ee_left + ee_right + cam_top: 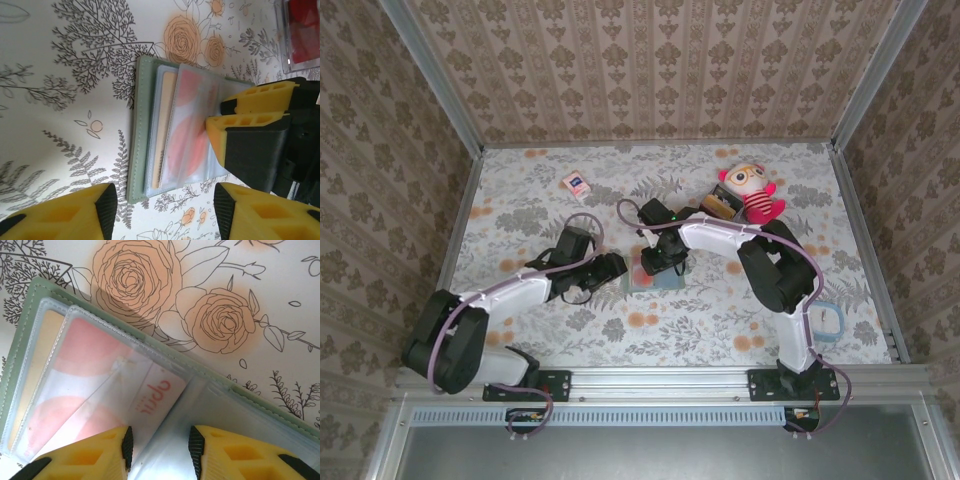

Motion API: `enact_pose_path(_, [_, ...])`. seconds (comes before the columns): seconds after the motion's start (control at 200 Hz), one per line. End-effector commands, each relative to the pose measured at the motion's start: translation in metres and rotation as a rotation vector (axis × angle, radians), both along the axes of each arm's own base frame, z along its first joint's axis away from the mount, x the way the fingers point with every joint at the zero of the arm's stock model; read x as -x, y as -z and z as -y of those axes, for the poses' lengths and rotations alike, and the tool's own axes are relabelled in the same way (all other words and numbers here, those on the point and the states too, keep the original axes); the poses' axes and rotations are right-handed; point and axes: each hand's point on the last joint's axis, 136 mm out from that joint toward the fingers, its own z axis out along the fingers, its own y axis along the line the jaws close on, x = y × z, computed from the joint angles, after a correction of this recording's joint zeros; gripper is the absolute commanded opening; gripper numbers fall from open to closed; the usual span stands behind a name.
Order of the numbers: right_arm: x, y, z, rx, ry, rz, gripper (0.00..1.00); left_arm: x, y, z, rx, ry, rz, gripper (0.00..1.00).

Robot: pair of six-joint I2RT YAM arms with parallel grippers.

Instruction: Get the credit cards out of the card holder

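Right gripper [159, 450]: jaws narrowly apart, tips resting astride a clear sleeve of the card holder [142, 130], nothing pinched. The holder lies open on the bench [60, 125] beneath the tips. The pinkish-red card [90, 355] sits just beyond them, the yellow-orange card [166, 110] farther out, both sleeved. Left gripper [162, 215]: jaws wide, empty, just short of the holder's edge.

Step in hand: first extraction, judged not yet begun. The next move requires catching a card edge rather than the sleeve, with the holder pinned.
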Motion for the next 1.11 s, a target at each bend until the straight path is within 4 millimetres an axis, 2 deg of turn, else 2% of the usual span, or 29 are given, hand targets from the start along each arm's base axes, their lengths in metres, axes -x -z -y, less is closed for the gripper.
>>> enact_pose_path(0.0, [0.029, 0.041, 0.029, 0.110, 0.024, -0.130, 0.37, -0.003, -0.005, 0.017, 0.050, 0.041, 0.003, 0.50])
enact_pose_path(0.235, [0.031, 0.051, 0.035, 0.137, 0.033, -0.131, 0.32, -0.007, 0.001, 0.035, 0.066, 0.081, -0.009, 0.33])
enact_pose_path(0.355, [0.032, 0.054, 0.036, 0.136, 0.038, -0.132, 0.32, -0.010, 0.002, 0.035, 0.039, 0.083, -0.006, 0.31])
enact_pose_path(0.955, [0.039, 0.058, 0.034, 0.085, 0.055, -0.156, 0.27, -0.011, 0.018, 0.049, 0.017, 0.128, -0.052, 0.37])
enact_pose_path(1.1, [0.039, 0.056, 0.032, 0.072, 0.054, -0.155, 0.27, -0.011, 0.024, 0.044, -0.022, 0.112, -0.068, 0.38])
